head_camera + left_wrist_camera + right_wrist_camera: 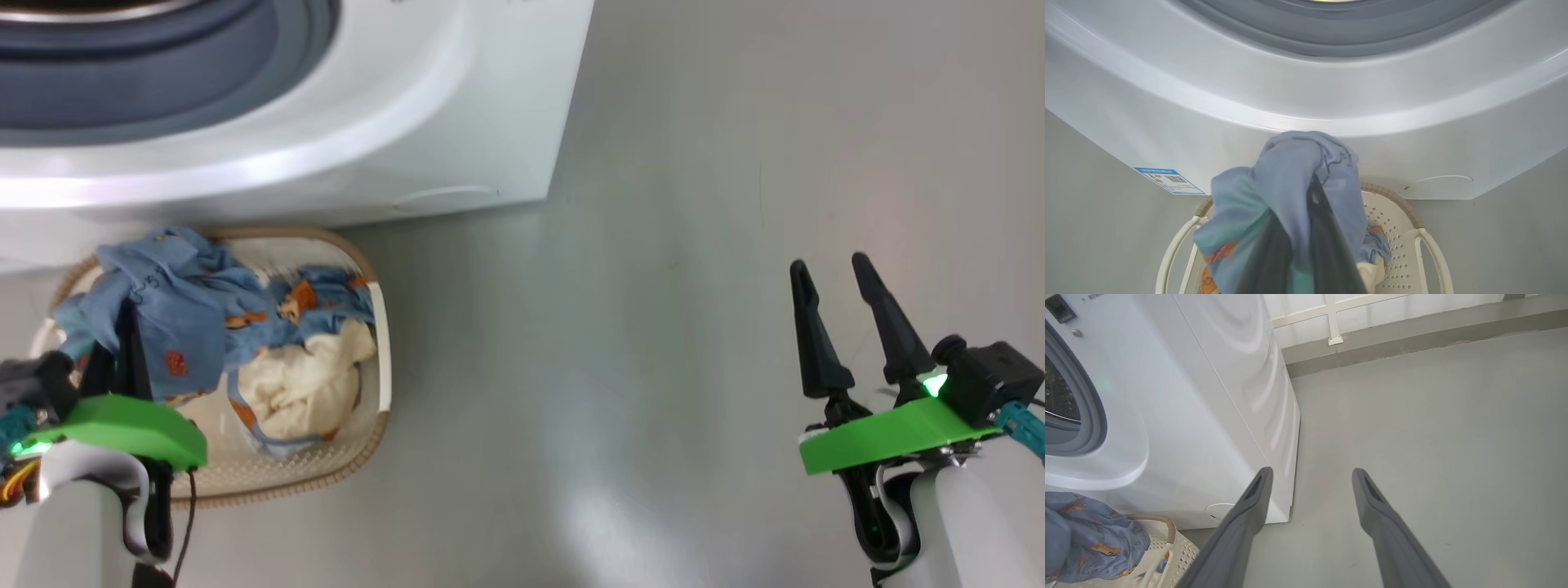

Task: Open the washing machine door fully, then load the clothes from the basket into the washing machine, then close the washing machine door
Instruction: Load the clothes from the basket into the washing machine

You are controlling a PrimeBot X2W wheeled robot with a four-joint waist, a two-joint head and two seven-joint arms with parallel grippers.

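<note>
The left tool (129, 327) is clenched on the light blue clothes (188, 318), raised over the basket (384, 359) in front of the washing machine (457, 122). The right tool (829, 263) is released above the floor (694, 327). The blue label (1169, 181) bears a QR code, but its print is unreadable.

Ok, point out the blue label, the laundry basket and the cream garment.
blue label (1169, 181), left wrist view, centre of the sticker.
basket (381, 351), head view, its white right-hand wall.
cream-white garment (302, 380), head view, middle of the bunched fabric.
</note>
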